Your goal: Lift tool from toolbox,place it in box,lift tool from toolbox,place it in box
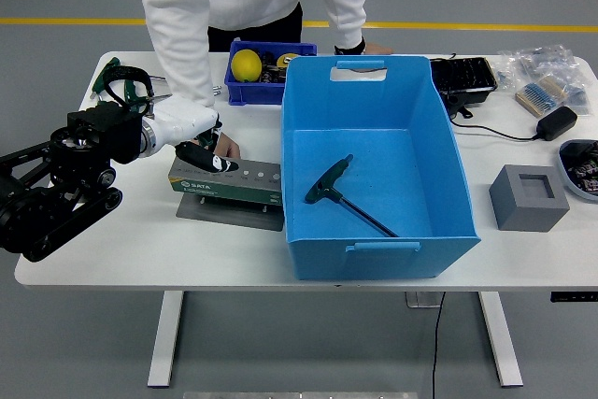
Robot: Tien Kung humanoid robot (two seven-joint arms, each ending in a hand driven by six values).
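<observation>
**My left hand over the tool rack, 1 wrench in the box**

1 T-handle wrench (346, 195) lies flat on the floor of the blue box (439, 184), its dark handle toward 10 o'clock and its thin metal shaft running toward 4 o'clock. The box is a deep, smooth plastic bin with 2 handle slots, 1 on the far wall and 1 on the near wall.

At the box's 9 o'clock stands the toolbox (229, 179), a grey-green rectangular rack on a flat dark base plate, with a row of round sockets along its top. My left hand (192, 133), white-shelled with dark fingertips, hangs over the rack's left end; my fingers (207, 158) curl down onto the top of the rack, but I cannot tell whether they grip a tool.

A person's hand (227, 148) rests on the table just behind the rack, touching its far edge. At 12 o'clock from the rack sits 1 small blue bin (241, 92) holding a yellow ball (246, 65). At the box's 3 o'clock stands 1 grey block (528, 198) with a square recess.
</observation>
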